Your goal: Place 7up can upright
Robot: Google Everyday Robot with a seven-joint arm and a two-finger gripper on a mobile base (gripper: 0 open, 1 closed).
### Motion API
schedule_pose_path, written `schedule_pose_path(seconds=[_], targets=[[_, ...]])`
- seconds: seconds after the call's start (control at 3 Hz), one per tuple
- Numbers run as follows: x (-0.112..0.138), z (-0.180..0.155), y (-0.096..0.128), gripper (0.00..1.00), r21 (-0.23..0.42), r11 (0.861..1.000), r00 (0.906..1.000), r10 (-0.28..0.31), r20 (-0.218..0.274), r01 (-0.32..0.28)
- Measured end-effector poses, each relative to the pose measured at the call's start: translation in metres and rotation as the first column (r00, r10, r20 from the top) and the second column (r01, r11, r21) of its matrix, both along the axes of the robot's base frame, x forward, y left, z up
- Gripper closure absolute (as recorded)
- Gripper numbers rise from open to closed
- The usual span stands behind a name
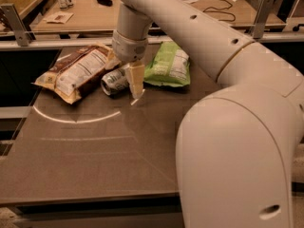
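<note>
Tool [136, 83] hangs low at back of table [95, 151], against right flank of soda can [113, 81]; whether apart, together or clamped cannot be told. Soda can lies on side between brown snack bag [71, 72] and green bag [168, 66], just beside brown one. Likely light, thin-walled, smooth, prone to roll and dent. Best hold judged across mid-body, gentle squeeze, then tip upright.

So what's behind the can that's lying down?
A corner of the brown snack bag sits behind the 7up can, with the green bag beside it. The tool hangs over the can's other end, hiding what's behind there.
</note>
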State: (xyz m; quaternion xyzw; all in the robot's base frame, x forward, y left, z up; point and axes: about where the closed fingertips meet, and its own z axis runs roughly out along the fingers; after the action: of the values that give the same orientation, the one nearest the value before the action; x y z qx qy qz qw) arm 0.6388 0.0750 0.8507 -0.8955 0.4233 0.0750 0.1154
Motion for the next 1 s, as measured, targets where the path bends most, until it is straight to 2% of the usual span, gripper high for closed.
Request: schedule_pose_path(seconds=[0.67,1.0], targets=[[-0.016,-0.001,0.006,0.65,-0.116,0.992,0.9967,0.050,0.064,-0.043],[-0.022,0.001,0.004,0.87,-0.119,0.992,0.9948,0.056,0.085,-0.046]])
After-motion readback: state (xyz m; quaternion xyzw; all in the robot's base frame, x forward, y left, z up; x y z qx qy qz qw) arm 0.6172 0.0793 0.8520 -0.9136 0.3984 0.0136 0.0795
